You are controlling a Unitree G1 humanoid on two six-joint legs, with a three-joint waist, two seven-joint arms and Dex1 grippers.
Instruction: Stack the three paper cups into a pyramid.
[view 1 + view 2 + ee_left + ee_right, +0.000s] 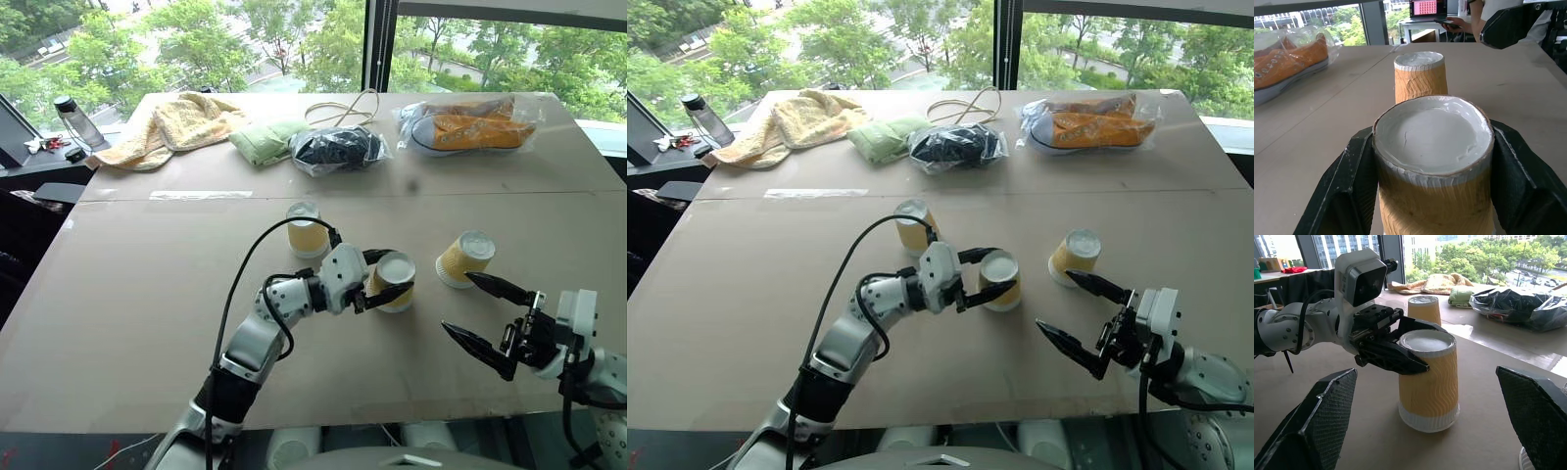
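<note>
Three paper cups stand upside down mid-bench, white bases up. The middle cup (394,282) rests on the bench, clamped near its upturned base by the left end effector (385,282). The far cup (307,230) stands behind it, toward the bench's far edge; the right-hand cup (464,258) is well apart, toward the right edge. These look light and thin-walled, easily crushed; the ribbed sides should give friction, so a gentle pinch high on the wall suits. The right end effector (474,310) is spread wide, empty, near the right-hand cup.
</note>
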